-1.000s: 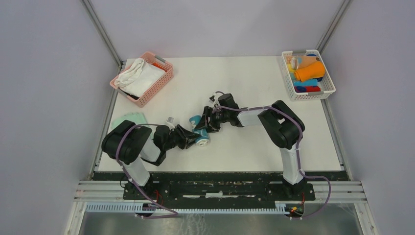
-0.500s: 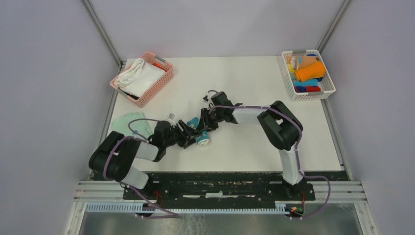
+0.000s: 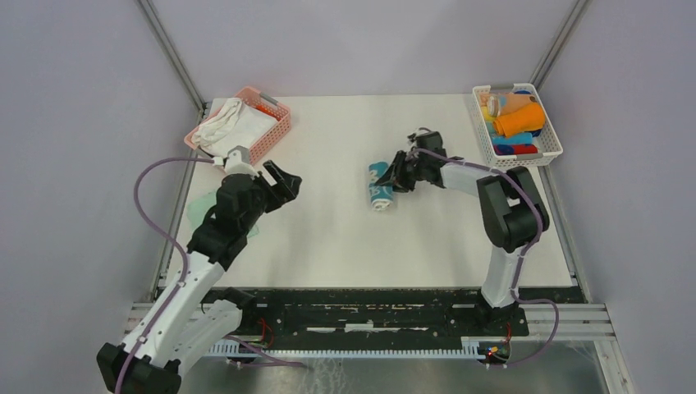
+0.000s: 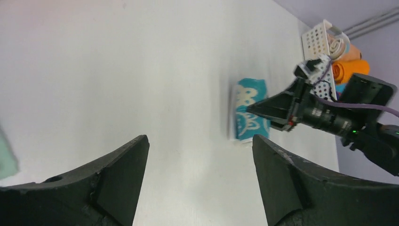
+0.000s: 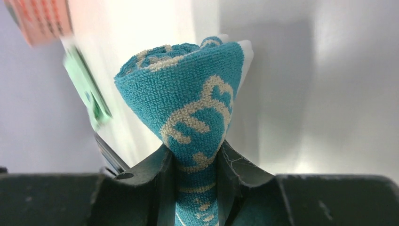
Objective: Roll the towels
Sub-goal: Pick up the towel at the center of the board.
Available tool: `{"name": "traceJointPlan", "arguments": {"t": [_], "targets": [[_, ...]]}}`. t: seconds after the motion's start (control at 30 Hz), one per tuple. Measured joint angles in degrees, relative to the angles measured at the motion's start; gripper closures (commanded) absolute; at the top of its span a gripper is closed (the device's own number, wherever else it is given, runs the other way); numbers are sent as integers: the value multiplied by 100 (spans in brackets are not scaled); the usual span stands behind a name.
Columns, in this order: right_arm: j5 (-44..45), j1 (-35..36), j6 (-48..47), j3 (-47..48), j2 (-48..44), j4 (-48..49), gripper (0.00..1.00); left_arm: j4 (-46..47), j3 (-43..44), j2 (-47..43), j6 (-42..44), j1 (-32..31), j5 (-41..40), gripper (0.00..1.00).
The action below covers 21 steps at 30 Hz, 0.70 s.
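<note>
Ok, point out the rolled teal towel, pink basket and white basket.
rolled teal towel (image 3: 377, 187), top view, middle of the roll
pink basket (image 3: 275, 135), top view, its near-right wall
white basket (image 3: 525, 159), top view, its near rim

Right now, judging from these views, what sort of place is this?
Probably a robot lab cell: a white table closed in by grey panels, two arms bolted to a metal rail, a white basket of rolled towels.
</note>
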Motion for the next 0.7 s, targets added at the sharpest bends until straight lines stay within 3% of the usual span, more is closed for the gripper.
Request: {"name": "traceJointPlan", "arguments": {"t": [0.17,0.47,0.7], "targets": [[-4,-1449,302,-26,-570,101,86,-863,763,-229,927,0,-713,8],[269,-4282,1073,389,-1019,654,86,-988,955,-219,2041,0,-1534,2],[772,-5086,1602,769,-852,966,86,-815,522,-179,2310,0,-1794,2]]}}
